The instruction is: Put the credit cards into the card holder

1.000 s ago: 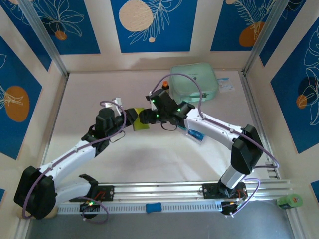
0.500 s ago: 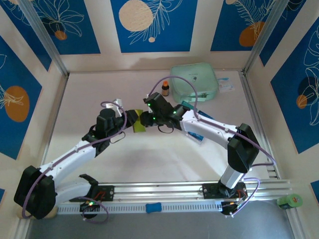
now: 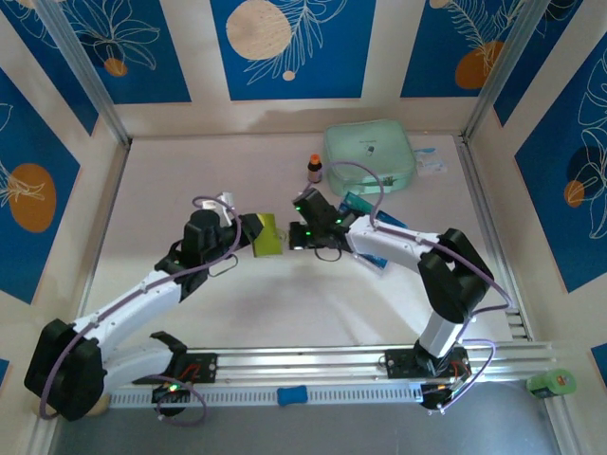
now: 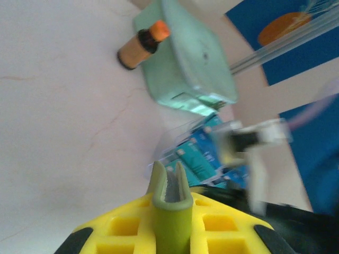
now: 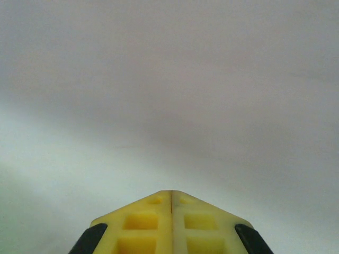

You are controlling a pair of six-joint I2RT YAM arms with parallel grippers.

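The olive-green card holder is folded and stands on edge, pinched between the yellow fingers of my left gripper. Seen from the left wrist, the card holder points at the teal-blue credit cards, which lie in a clear tray beyond it. From above, the credit cards sit partly under the right arm. My right gripper hovers just right of the holder. In its own wrist view, the right gripper is shut on nothing, with bare table ahead.
A large mint-green zip case lies at the back right, and a small brown bottle with an orange cap stands to its left. Both arms meet over the table's middle. A green object rests outside the front rail.
The right gripper has drawn back to the right, off the card holder, uncovering the lower part of the bottle. The left gripper keeps the holder and has barely moved.
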